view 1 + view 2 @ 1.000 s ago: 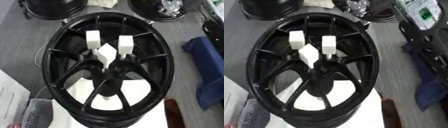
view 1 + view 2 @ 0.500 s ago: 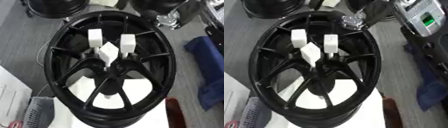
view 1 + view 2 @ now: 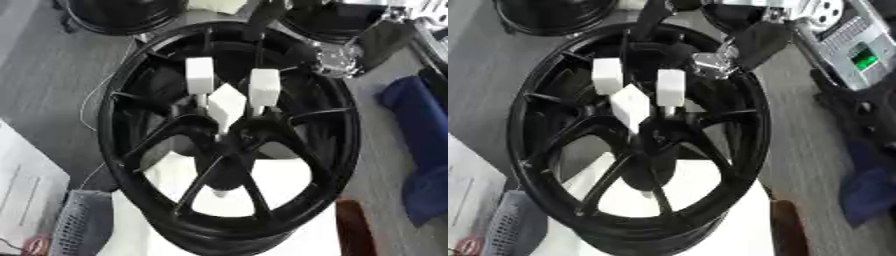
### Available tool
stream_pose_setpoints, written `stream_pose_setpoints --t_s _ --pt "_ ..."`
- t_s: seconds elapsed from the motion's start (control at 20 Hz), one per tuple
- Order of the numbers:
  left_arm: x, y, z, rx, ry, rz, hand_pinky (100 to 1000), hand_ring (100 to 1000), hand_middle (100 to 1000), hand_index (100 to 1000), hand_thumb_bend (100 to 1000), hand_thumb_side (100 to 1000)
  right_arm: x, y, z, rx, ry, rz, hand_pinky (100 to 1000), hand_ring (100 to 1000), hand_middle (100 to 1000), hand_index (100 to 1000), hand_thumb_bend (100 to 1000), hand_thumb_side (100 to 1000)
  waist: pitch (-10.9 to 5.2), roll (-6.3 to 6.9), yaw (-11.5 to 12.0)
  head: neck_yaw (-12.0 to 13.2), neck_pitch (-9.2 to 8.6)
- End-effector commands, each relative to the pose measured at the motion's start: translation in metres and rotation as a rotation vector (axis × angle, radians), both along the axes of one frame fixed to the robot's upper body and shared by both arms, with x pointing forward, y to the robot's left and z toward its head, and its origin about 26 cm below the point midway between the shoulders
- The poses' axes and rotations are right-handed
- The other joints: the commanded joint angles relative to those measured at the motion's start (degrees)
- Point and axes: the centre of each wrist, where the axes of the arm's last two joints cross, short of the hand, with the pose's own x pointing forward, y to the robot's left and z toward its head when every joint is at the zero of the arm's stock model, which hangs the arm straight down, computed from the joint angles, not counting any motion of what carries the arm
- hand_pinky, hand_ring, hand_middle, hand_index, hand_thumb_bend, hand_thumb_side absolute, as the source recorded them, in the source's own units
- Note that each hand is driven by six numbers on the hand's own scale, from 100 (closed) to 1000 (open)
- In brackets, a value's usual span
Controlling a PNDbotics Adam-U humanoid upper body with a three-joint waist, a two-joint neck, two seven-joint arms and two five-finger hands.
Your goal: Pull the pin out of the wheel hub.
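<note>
Black wheel hub (image 3: 229,145) in the middle, lying on a white bench (image 3: 710,197), spokes running from the centre to the rim. More black wheels (image 3: 122,15) on the grey floor at the far edge. Blue cloth (image 3: 420,150) at the right, on the floor, well apart from the hub. Grey mesh basket (image 3: 79,225) near the lower left corner. Right robot hand (image 3: 737,42), black with silver parts, over the far right rim of the hub, entering from the upper right; cannot tell whether fingers are wide or narrow. Three white pins (image 3: 227,102) with block-shaped heads, standing close together near the hub centre, untouched by the hand. Left robot hand nowhere visible.
</note>
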Motion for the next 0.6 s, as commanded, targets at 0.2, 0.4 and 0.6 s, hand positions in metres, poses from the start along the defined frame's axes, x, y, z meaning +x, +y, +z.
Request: stream_pose_setpoints --t_s 0.2,0.4,0.6 --pt "-0.002 0.005 0.007 0.025 -0.015 0.012 614 662 578 749 100 834 -0.004 -0.003 0.012 -0.174 -0.236 0.086 874 808 785 849 100 615 -0.94 0.3 -0.2 0.1 0.5" --pt "-0.003 0.006 0.005 0.023 -0.007 0.012 616 662 578 749 100 837 0.003 -0.004 0.003 -0.197 -0.239 0.065 874 811 788 851 100 637 -1.15 0.21 -0.6 0.1 0.77" --pt "-0.003 0.006 0.004 0.023 0.001 0.013 616 662 578 749 100 840 0.011 -0.006 -0.004 -0.244 -0.269 0.041 872 823 797 864 100 676 -1.33 -0.01 -0.9 -0.2 0.79"
